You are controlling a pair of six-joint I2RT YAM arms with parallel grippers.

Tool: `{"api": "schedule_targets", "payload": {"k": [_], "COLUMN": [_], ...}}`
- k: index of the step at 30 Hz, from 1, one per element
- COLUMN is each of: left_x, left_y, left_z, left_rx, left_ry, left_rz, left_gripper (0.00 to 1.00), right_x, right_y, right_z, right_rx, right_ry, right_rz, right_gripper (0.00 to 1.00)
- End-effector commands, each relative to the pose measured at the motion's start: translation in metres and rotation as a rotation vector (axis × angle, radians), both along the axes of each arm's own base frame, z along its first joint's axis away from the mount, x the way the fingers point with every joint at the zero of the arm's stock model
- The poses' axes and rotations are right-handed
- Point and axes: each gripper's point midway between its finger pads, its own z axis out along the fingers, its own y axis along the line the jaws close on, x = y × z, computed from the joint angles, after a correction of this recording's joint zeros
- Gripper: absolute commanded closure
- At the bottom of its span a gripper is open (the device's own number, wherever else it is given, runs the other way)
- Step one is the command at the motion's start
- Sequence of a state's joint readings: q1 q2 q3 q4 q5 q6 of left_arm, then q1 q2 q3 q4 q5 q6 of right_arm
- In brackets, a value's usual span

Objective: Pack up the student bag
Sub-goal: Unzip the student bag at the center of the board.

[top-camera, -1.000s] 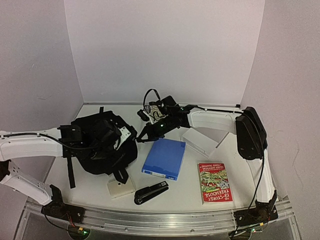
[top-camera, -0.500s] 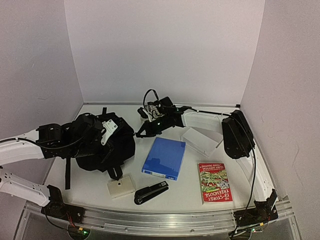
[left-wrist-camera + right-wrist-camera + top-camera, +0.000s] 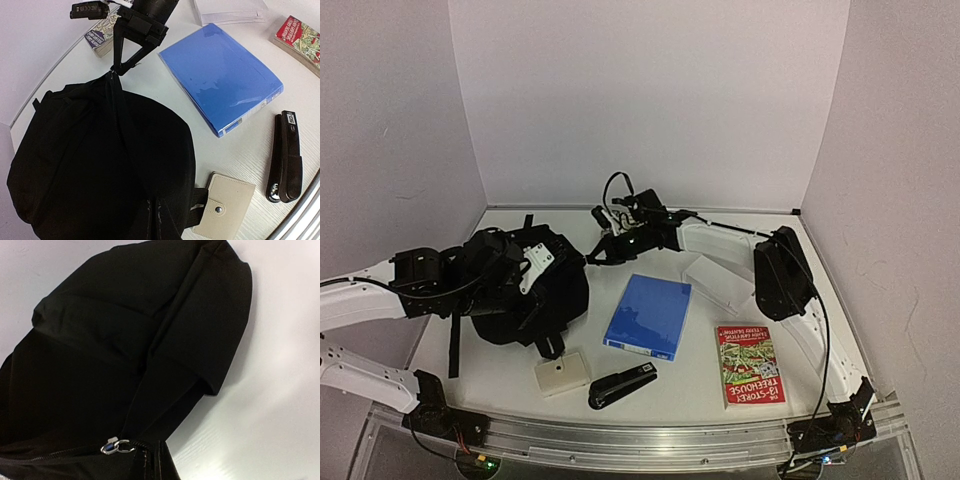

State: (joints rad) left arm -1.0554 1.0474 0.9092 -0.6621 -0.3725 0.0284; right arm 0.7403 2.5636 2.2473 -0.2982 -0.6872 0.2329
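On the table's left side sits the student bag point(image 3: 525, 290), held by both arms. The left gripper point(image 3: 153, 212) is clamped on the bag's left edge. The right gripper point(image 3: 116, 71) is pinched tight on its far-right tip. The zip point(image 3: 125, 130) runs straight between them, and its pull looks to sit at the right gripper's end.

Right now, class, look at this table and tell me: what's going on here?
Two robot arms are working on the large black fabric backpack. The left gripper is shut on the fabric at one end, and the right gripper pinches the opposite end, by the zip. The blue plastic folder, black stapler, beige snap wallet and red paperback book lie on the white table beside it, not yet packed.
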Motion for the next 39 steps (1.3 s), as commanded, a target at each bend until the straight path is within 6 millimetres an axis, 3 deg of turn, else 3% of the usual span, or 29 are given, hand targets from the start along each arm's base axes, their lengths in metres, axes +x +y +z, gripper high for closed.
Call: {"api": "schedule_targets", "payload": {"k": [1,5,12,18,20,22,23,26,29,34,39], "left_x": [-0.01,-0.007,0.012,0.038,0.046,0.051,0.052,0.056,0.066,0.076,0.083], "left_y": [-0.002,0.003,-0.004,-0.025,-0.029,-0.031,-0.032,-0.028,-0.01,0.022,0.047], "left_z": [0.039,0.04,-0.028,-0.039,-0.039,-0.043,-0.043,-0.034,-0.013,0.012,-0.014], "left_rx": [-0.114,-0.115,0.11,0.114,0.107,0.109,0.105,0.054,-0.068,-0.195,-0.084], "left_ry": [-0.06,-0.091,-0.03,-0.111,-0.128,-0.11,-0.097,-0.061,-0.005,0.041,0.121], "left_rz": [-0.057,-0.038,0.023,0.063,0.089,0.114,0.125,0.189,0.287,0.384,0.514], "left_gripper": [1.0,1.0,1.0,0.99,0.87,0.65,0.52,0.35,0.26,0.17,0.11], "right_x": [0.08,0.083,0.083,0.092,0.093,0.091,0.09,0.084,0.064,0.001,-0.057], "right_y": [-0.048,-0.045,-0.034,-0.031,-0.031,-0.034,-0.038,-0.053,-0.067,-0.063,-0.047], "right_z": [-0.06,-0.056,0.009,0.053,0.059,0.068,0.072,0.08,0.076,0.064,0.055], "right_rx": [-0.144,-0.13,-0.023,0.03,0.036,0.039,0.036,0.013,-0.014,0.009,-0.005], "right_ry": [-0.051,-0.063,-0.12,-0.195,-0.201,-0.204,-0.204,-0.196,-0.134,0.069,0.159], "right_rz": [-0.282,-0.278,-0.244,-0.263,-0.268,-0.271,-0.275,-0.291,-0.288,-0.174,-0.074], "right_gripper": [1.0,1.0,1.0,0.98,0.78,0.51,0.42,0.26,0.22,0.21,0.2]}}
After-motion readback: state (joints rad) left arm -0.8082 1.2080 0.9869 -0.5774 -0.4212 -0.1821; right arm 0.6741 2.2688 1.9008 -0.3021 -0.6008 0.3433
